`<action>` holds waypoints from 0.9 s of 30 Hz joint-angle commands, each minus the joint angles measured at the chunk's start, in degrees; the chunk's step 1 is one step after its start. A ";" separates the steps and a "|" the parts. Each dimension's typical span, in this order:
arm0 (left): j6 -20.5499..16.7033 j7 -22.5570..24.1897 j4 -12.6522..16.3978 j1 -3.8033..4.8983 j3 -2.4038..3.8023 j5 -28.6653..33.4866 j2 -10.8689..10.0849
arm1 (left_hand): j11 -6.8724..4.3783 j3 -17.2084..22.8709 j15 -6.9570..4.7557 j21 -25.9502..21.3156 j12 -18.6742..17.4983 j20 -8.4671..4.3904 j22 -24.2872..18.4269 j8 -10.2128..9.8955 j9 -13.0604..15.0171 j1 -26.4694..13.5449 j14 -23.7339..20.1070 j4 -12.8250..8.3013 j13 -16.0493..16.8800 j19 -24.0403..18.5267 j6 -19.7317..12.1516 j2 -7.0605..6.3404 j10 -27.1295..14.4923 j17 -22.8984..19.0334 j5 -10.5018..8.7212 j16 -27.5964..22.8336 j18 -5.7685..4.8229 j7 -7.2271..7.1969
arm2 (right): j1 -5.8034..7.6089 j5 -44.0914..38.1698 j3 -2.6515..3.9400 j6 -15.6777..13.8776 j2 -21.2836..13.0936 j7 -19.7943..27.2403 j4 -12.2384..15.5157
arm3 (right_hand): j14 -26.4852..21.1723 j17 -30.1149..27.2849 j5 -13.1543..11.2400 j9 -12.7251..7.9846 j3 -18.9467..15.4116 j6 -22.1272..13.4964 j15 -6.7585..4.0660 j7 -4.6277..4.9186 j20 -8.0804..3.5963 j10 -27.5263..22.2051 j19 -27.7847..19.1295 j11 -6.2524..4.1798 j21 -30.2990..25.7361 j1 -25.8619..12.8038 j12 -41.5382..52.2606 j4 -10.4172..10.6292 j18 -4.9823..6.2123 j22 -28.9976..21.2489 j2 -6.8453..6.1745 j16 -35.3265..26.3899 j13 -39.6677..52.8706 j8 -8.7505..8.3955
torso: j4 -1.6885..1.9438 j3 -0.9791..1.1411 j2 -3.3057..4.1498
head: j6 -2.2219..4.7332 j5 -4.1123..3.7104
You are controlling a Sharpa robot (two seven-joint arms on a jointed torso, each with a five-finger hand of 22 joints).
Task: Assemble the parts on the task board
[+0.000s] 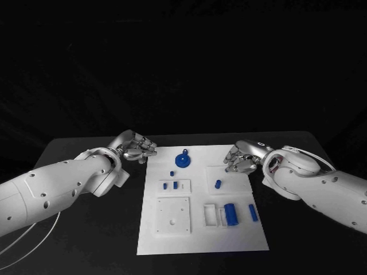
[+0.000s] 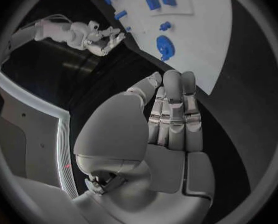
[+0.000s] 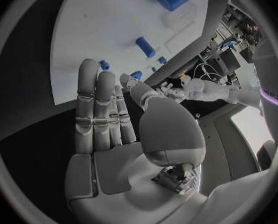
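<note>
Hovering at the far corners of the task board [image 1: 202, 240], my two hands hold nothing. My left hand [image 1: 136, 146] hangs over the black table [image 1: 84, 150] just beside the board's far left corner, and its wrist view shows the fingers [image 2: 174, 115] straight and side by side, clear of everything. My right hand [image 1: 242, 158] sits at the board's far right edge, its fingers [image 3: 96, 104] likewise extended and empty above the raised white plate there. The board lies in the middle of the table, long side running away from me. On it, a round blue disc part [image 1: 183, 160] lies at the far end between my hands, with a tiny blue piece [image 1: 172, 172] just nearer. Two small blue pegs [image 1: 171, 185] stand in a raised white block left of centre, and a short blue pin [image 1: 218, 184] lies to their right. Nearer, a white square plate [image 1: 174, 216] sits on the left; beside it to the right a blue cylinder [image 1: 230, 215] rests against a white holder [image 1: 211, 214], and a slim blue bar [image 1: 253, 212] lies further right. I can read no writing on any piece.
</note>
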 commanded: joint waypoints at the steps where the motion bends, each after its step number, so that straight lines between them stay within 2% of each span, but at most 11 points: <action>1: -2.52 6.07 0.86 0.27 0.14 16.76 -0.45 | 1.01 -1.13 0.83 -2.14 -0.18 0.81 -2.07 -0.33 -0.04 -0.89 -0.92 0.49 -0.02 -0.82 -0.87 -0.58 -3.57 -1.30 -0.47 -4.20 -0.73 0.44 | -0.61 -10.07 0.01 -2.23 0.01 -6.01 0.97 | -0.22 0.04 -1.92 0.04 1.62 -0.19 0.19 0.33 0.09 -1.60 -0.47 0.39 0.37 -0.06 -0.06 1.15 0.75 0.99 -1.61 0.30 -0.06 -0.18 | -0.09 -0.44 -0.15 | -0.24 -0.23; 3: -2.34 6.92 1.30 0.37 0.19 18.33 -0.77 | 1.38 -3.40 1.13 -4.26 -0.04 1.31 -4.57 -0.28 -0.03 -0.63 -0.33 0.69 0.00 -0.77 -1.21 -0.27 -5.39 -2.44 -0.36 -8.19 -0.78 0.53 | -0.98 -11.38 -0.02 -2.38 0.16 -6.91 1.31 | -0.07 0.06 -4.07 0.00 2.10 -0.49 0.39 0.42 0.27 -3.01 -0.36 0.78 0.40 -0.07 -0.09 1.64 0.83 1.22 -2.42 0.46 -0.07 -0.17 | -0.07 -0.62 -0.27 | -0.43 -0.32; 4: -2.25 7.31 1.54 0.41 0.20 18.91 -0.93 | 1.44 -4.96 1.22 -5.32 -0.08 1.49 -5.88 -0.28 -0.03 -0.68 -0.19 0.92 -0.03 -0.71 -1.29 -0.24 -5.66 -2.91 -0.15 -10.16 -0.92 0.54 | -1.14 -12.01 -0.04 -2.42 0.26 -7.27 1.47 | 0.00 0.10 -4.67 0.00 2.52 -0.64 0.44 0.46 0.33 -3.13 -0.26 0.83 0.43 0.03 -0.07 2.03 0.92 1.39 -2.79 0.64 -0.06 -0.14 | -0.06 -0.58 -0.26 | -0.45 -0.38; 5: -2.20 7.60 1.73 0.45 0.22 19.32 -1.05 | 1.43 -6.72 1.19 -6.44 -0.03 1.52 -7.57 -0.25 -0.02 -0.23 0.72 1.12 0.00 -0.07 -1.34 0.26 -5.73 -3.23 -0.13 -12.19 -1.02 0.63 | -1.27 -12.47 -0.06 -2.43 0.33 -7.51 1.59 | 0.00 0.10 -4.67 0.00 2.52 -0.64 0.44 0.46 0.33 -3.13 -0.26 0.83 0.43 0.03 -0.07 2.03 0.92 1.39 -2.79 0.64 -0.06 -0.14 | -0.06 -0.62 -0.29 | -0.47 -0.41; 7: -2.09 8.05 2.13 0.52 0.24 20.04 -1.29 | 1.44 -9.91 1.26 -7.90 -0.05 1.54 -10.16 -0.27 -0.02 -0.16 1.82 1.92 -0.02 0.94 -1.52 0.58 -6.03 -3.15 -0.21 -14.68 -1.36 0.57 | -1.52 -13.19 -0.09 -2.31 0.49 -7.93 1.79 | -0.09 0.15 -4.93 0.03 3.57 -0.80 0.50 0.52 0.47 -3.23 -0.23 0.89 0.38 0.53 -0.07 3.22 1.11 1.95 -3.90 1.00 -0.05 -0.12 | -0.03 -0.75 -0.35 | -0.58 -0.48; 11: -1.93 8.70 2.99 0.71 0.27 21.08 -1.73 | 1.43 -11.74 1.23 -7.98 -0.04 1.46 -12.14 -0.27 -0.02 0.44 2.57 2.32 -0.02 1.40 -1.55 1.01 -6.06 -2.62 -0.17 -16.09 -1.51 0.62 | -1.91 -14.45 -0.32 -2.08 0.93 -8.68 1.83 | -0.22 0.25 -5.10 0.05 4.49 -0.73 0.52 0.51 0.52 -3.11 -0.25 0.85 0.19 1.23 -0.06 4.88 1.16 3.15 -5.01 1.74 -0.04 -0.15 | 0.15 -1.03 -0.55 | -0.80 -0.61; 12: -1.88 8.78 3.13 0.75 0.28 21.20 -1.79 | 1.45 -13.45 1.18 -7.81 -0.05 1.34 -15.44 -0.28 -0.03 1.20 3.26 2.81 -0.04 1.83 -1.59 1.45 -6.09 -0.96 -0.16 -18.10 -1.73 0.68 | -1.97 -14.73 -0.38 -2.17 1.02 -8.83 1.80 | -0.21 0.29 -5.15 0.05 4.55 -0.69 0.44 0.48 0.44 -2.78 -0.09 0.77 0.27 1.31 -0.08 5.09 1.19 3.43 -5.09 1.92 -0.04 -0.13 | 0.17 -1.08 -0.57 | -0.81 -0.61; 14: -1.68 8.92 3.46 0.82 0.28 21.50 -1.94 | 1.45 -13.45 1.18 -7.81 -0.05 1.34 -15.44 -0.28 -0.03 1.20 3.26 2.81 -0.04 1.83 -1.59 1.45 -6.09 -0.96 -0.16 -18.10 -1.73 0.68 | -2.10 -15.43 -0.52 -2.51 1.26 -9.20 1.64 | -0.31 0.33 -5.35 0.05 5.02 -0.59 0.43 0.44 0.42 -2.76 -0.12 0.76 0.23 1.50 -0.07 5.37 1.18 3.99 -5.33 2.18 -0.04 -0.15 | 0.21 -1.21 -0.61 | -0.83 -0.63; 16: -1.53 8.95 3.63 0.85 0.29 21.70 -2.02 | 1.45 -13.89 1.17 -7.57 -0.06 1.27 -17.31 -0.29 -0.03 1.39 3.60 2.97 -0.03 2.15 -1.63 1.52 -6.14 0.48 -0.22 -19.26 -1.84 0.68 | -2.16 -15.77 -0.62 -2.67 1.45 -9.35 1.49 | -0.38 0.27 -5.39 0.05 5.56 -0.57 0.44 0.42 0.36 -2.75 -0.14 0.76 0.04 1.50 -0.02 5.81 1.25 4.67 -5.72 2.40 -0.02 -0.11 | 0.20 -1.22 -0.60 | -0.82 -0.65; 23: -1.15 8.88 3.94 0.90 0.29 22.02 -2.16 | 1.45 -13.93 1.14 -7.45 -0.04 1.24 -17.66 -0.31 -0.04 1.36 3.76 3.02 -0.02 2.34 -1.71 1.59 -6.15 0.91 -0.28 -19.37 -1.83 0.70 | -2.26 -16.24 -1.21 -2.72 2.44 -9.47 0.70 | -0.42 0.17 -6.01 0.05 6.46 -0.52 0.42 0.46 0.40 -2.65 0.04 0.73 -0.50 1.80 -0.07 6.13 1.23 6.11 -5.65 2.85 -0.04 -0.14 | 0.19 -1.03 -0.48 | -0.89 -0.50; 27: -0.97 8.76 3.98 0.91 0.29 22.06 -2.18 | 1.44 -13.92 1.11 -7.38 -0.04 1.21 -17.70 -0.30 -0.04 1.40 3.87 2.97 -0.03 2.44 -1.69 1.65 -6.10 1.08 -0.21 -19.30 -1.81 0.68 | -2.29 -16.69 -1.60 -2.88 2.97 -9.66 0.06 | -0.50 0.18 -6.63 0.06 7.60 -0.39 0.38 0.46 0.37 -2.55 0.04 0.71 -0.67 1.99 -0.07 6.07 1.26 6.88 -5.47 3.09 -0.04 -0.13 | 0.18 -1.01 -0.49 | -0.95 -0.40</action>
